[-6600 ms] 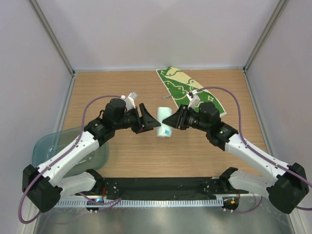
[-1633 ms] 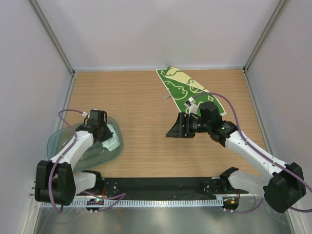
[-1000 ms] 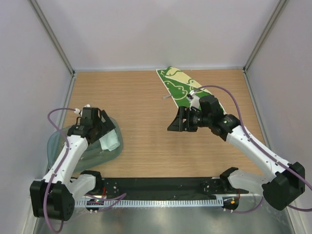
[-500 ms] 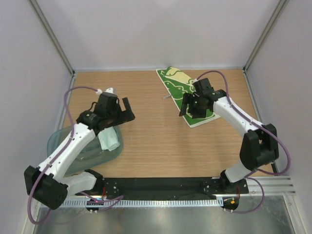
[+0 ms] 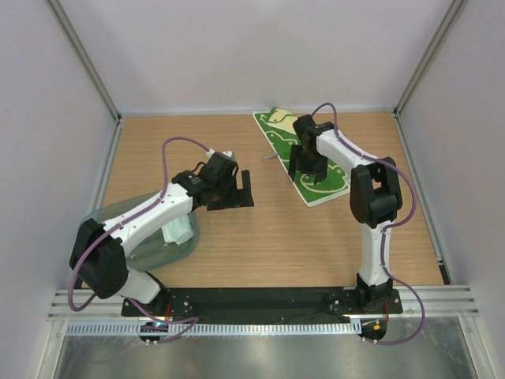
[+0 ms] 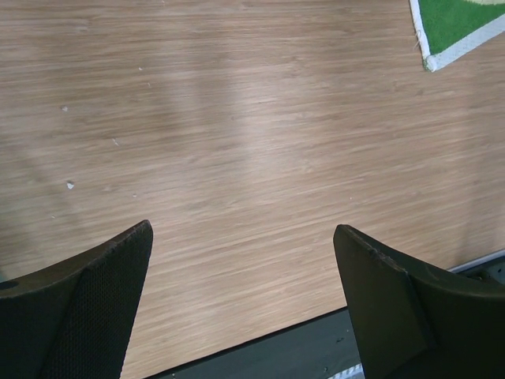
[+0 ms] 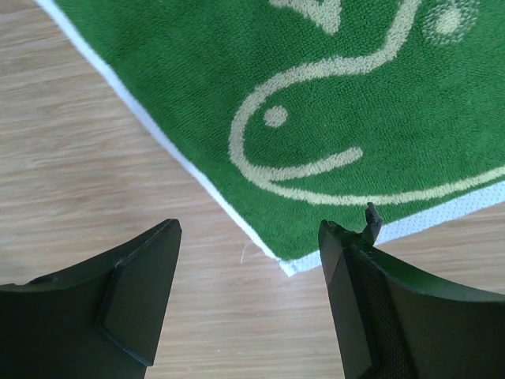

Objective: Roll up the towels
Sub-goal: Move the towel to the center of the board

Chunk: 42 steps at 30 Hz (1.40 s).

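Observation:
The green towel (image 5: pixel 331 175) with cream patches and white doodles lies flat at the back right of the table. My right gripper (image 5: pixel 306 169) hangs open just above it; in the right wrist view the towel's near corner (image 7: pixel 286 262) lies between the spread fingers of that gripper (image 7: pixel 251 227), untouched. The pale mint-blue towel (image 5: pixel 177 230) sits rolled inside the translucent bin (image 5: pixel 126 229) at the left. My left gripper (image 5: pixel 233 196) is open and empty over bare wood right of the bin. In the left wrist view that gripper (image 6: pixel 243 230) faces bare table, with a corner of the green towel (image 6: pixel 461 24) at top right.
White walls with metal posts enclose the wooden table (image 5: pixel 197 150). A black base rail (image 5: pixel 260 300) runs along the near edge and shows as a dark strip (image 6: pixel 300 351) in the left wrist view.
My left arm has swung out of the bin toward the table's middle, leaving the rolled pale towel inside. My right arm has moved back and over the green towel's near corner.

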{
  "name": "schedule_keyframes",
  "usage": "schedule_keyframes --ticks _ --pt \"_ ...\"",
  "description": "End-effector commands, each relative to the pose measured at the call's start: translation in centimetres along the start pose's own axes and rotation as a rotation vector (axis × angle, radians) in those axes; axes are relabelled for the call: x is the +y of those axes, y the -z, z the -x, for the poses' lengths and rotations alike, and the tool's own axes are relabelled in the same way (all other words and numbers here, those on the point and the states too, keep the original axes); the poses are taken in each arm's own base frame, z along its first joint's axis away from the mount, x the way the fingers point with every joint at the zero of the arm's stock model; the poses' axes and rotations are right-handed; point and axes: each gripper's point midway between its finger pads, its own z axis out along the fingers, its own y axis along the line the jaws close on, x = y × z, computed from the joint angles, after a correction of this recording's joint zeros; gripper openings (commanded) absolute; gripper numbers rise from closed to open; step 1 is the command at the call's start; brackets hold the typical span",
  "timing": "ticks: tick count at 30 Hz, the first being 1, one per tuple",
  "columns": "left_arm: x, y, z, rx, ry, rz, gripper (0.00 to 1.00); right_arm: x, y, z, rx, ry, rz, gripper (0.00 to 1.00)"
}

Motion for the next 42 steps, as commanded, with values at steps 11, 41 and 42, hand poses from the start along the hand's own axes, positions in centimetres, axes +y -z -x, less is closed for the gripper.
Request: schedule_keyframes --ticks 11,41,42 --pt "-1.6 0.6 1.3 -0.049 -0.015 -0.069 0.95 2.0 -5.6 -7.1 0.193 -0.04 0.177 0.48" --pt "4.5 -16.0 17.7 -0.053 -0.01 0.195 0.84 -4.0 6.2 -19.8 -0.01 -0.18 0.18 0.66" --pt "3.9 -16.3 18.5 -0.055 -0.008 0.158 0.83 -3.9 6.2 -19.8 -0.01 -0.177 0.185 0.66"
